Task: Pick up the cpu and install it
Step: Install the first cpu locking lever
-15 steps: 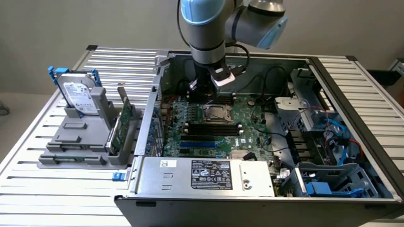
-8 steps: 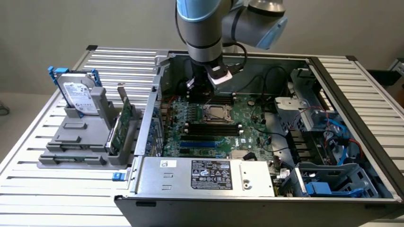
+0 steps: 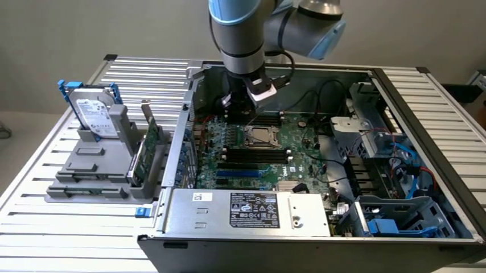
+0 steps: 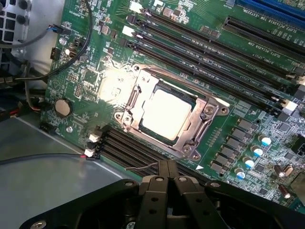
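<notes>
Deep inside the open computer case (image 3: 429, 122), the cpu (image 4: 167, 114) lies flat in its socket on the green board (image 4: 86, 90), ringed by a metal frame (image 4: 131, 102). Glare bleaches its top, so any marking there cannot be read. Close by, the claw (image 4: 167, 167) has its fingers pressed together with nothing between them. The tips are just beside the frame's edge and a thin wire lever (image 4: 140, 166), apart from the cpu itself. White lettering runs along the long black slots (image 4: 214, 52), too fine to make out.

From the exterior view, the socket sits near the middle of the case and the claw hangs at twelve o'clock from it, its tips lost against dark parts. The arm (image 3: 239, 34) is cut off by the picture's upper edge.

At six o'clock in the case, a metal box (image 3: 197, 213) bears a black-and-white label with unreadable print. At nine o'clock from the case, on the slatted surface (image 3: 68, 233), a grey holder (image 3: 91, 170) hides the lower part of a hard drive (image 3: 95, 116) with blue handles. The drive's white label is illegible. An upright green card (image 3: 144, 153) stands edge-on in the holder, at its side nearer the case.
</notes>
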Controlling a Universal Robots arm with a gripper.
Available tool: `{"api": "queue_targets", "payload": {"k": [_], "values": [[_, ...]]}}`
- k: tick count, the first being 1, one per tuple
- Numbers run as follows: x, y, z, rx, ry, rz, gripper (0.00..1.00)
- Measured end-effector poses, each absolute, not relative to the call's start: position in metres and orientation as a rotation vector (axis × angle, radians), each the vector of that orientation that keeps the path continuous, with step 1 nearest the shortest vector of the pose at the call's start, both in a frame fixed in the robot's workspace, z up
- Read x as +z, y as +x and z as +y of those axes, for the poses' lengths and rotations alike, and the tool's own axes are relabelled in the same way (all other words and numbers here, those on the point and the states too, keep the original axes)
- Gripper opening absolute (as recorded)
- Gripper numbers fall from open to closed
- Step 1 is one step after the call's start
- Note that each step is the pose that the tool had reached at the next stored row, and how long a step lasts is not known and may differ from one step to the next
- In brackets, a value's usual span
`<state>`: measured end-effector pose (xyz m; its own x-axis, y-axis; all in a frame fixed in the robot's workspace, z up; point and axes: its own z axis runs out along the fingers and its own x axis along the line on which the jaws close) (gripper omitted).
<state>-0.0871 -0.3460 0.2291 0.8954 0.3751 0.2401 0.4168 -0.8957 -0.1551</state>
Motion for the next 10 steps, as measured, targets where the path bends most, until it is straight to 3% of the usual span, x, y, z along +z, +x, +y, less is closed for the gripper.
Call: {"api": "queue_targets", "payload": {"k": [10], "values": [[0.2240,-0.0926,-0.3459,-0.301,-2.855,-0.618,0.11]]}}
